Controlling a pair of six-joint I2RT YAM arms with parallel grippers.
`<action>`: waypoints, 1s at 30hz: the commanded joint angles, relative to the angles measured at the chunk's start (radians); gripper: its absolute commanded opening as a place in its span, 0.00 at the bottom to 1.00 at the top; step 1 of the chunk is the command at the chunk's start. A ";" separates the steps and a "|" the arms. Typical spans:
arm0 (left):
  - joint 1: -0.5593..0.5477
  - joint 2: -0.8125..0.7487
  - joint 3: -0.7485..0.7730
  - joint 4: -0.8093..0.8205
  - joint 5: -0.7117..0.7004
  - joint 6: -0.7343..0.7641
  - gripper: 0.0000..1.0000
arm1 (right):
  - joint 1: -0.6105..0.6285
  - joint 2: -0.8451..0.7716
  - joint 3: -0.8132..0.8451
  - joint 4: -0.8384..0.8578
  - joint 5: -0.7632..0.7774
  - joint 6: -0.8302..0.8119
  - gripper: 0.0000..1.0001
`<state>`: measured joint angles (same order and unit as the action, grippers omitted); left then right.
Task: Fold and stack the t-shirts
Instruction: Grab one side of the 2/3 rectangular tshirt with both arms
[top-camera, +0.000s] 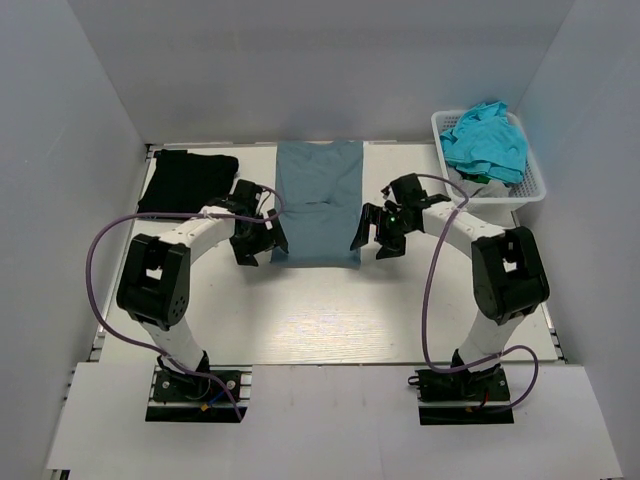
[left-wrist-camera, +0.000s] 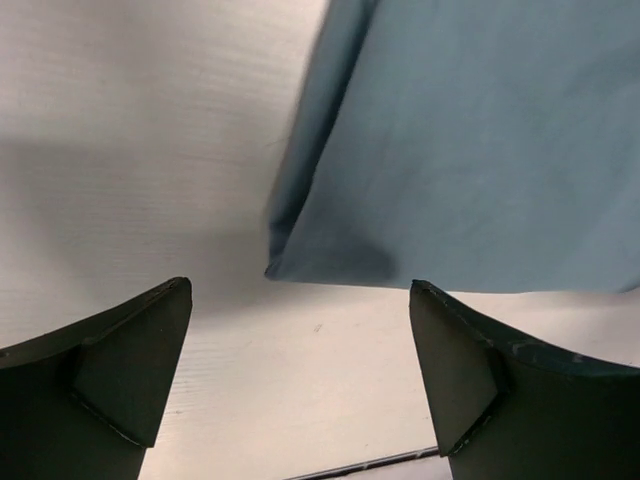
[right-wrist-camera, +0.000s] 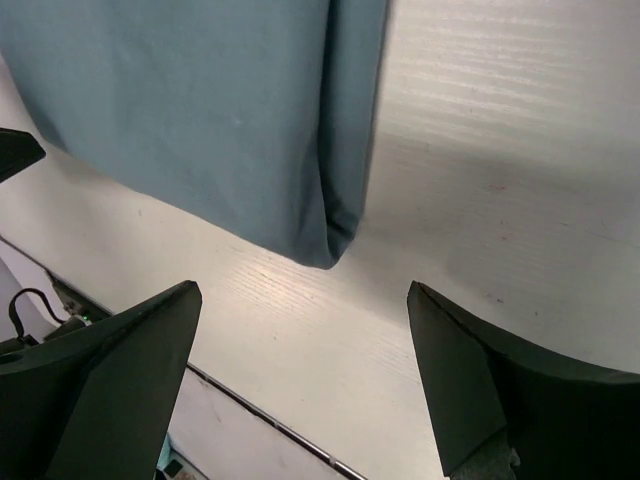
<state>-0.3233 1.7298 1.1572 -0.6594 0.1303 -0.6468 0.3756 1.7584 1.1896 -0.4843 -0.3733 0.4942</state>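
A slate-blue t-shirt lies folded into a long strip at the middle back of the table. My left gripper is open and empty just off its near left corner, which shows in the left wrist view. My right gripper is open and empty just off its near right corner, seen in the right wrist view. A black t-shirt lies folded at the back left. Turquoise t-shirts are heaped in the white basket at the back right.
Grey walls enclose the table on the left, back and right. The table's near edge shows as a seam below the right gripper. Purple cables loop beside both arms.
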 joint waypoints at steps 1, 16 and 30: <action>-0.003 -0.042 -0.016 0.070 -0.004 -0.001 1.00 | 0.003 -0.017 -0.051 0.121 -0.045 0.046 0.90; -0.003 0.056 -0.103 0.152 0.045 -0.011 0.56 | 0.022 0.145 -0.071 0.216 -0.137 0.150 0.71; -0.003 0.056 -0.169 0.207 0.043 -0.030 0.00 | 0.025 0.156 -0.111 0.250 -0.101 0.146 0.00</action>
<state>-0.3229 1.7725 1.0168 -0.4294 0.2096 -0.6857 0.3958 1.8996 1.0771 -0.2501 -0.4923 0.6483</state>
